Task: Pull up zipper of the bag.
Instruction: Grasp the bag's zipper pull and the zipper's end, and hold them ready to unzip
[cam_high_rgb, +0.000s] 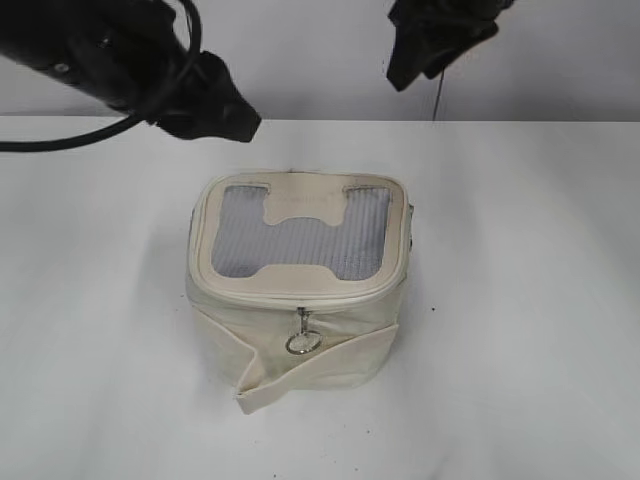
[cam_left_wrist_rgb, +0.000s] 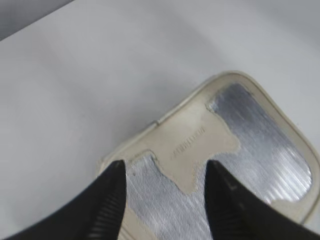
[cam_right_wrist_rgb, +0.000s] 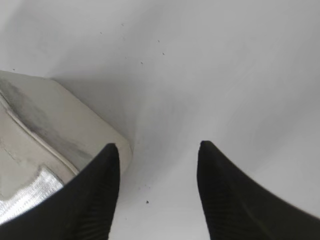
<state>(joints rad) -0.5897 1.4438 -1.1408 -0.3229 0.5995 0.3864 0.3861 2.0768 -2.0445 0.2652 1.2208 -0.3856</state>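
A small boxy cream-white bag (cam_high_rgb: 300, 290) is seen standing near the middle of a white table (cam_high_rgb: 530, 300), slightly left of centre in the exterior view. Its flat top is set with a grey mesh window (cam_high_rgb: 300, 240) in an H shape, framed by cream fabric tabs at the near and far edges. The zipper (cam_high_rgb: 300, 298) is seen as a cream track running round the lid rim; at the near face one silver slider with a round ring pull (cam_high_rgb: 303, 343) hangs down against the front wall. A second slider cannot be made out. A loose cream strap (cam_high_rgb: 300, 375) is folded across the near lower part of the bag, its end jutting out at the near left corner.

Bare table surface is visible on all sides of the bag, with wide room to the right and near sides. The far edge of the table meets a pale wall.

The left gripper (cam_left_wrist_rgb: 165, 200) is held above the far left part of the bag, its jaws spread apart with nothing between them; in the left wrist view the mesh window and the lid rim lie below them. The right gripper (cam_right_wrist_rgb: 157, 190) is raised over the far right, jaws likewise parted and empty; in the right wrist view one corner of the bag is seen at the left, the rest being bare table.
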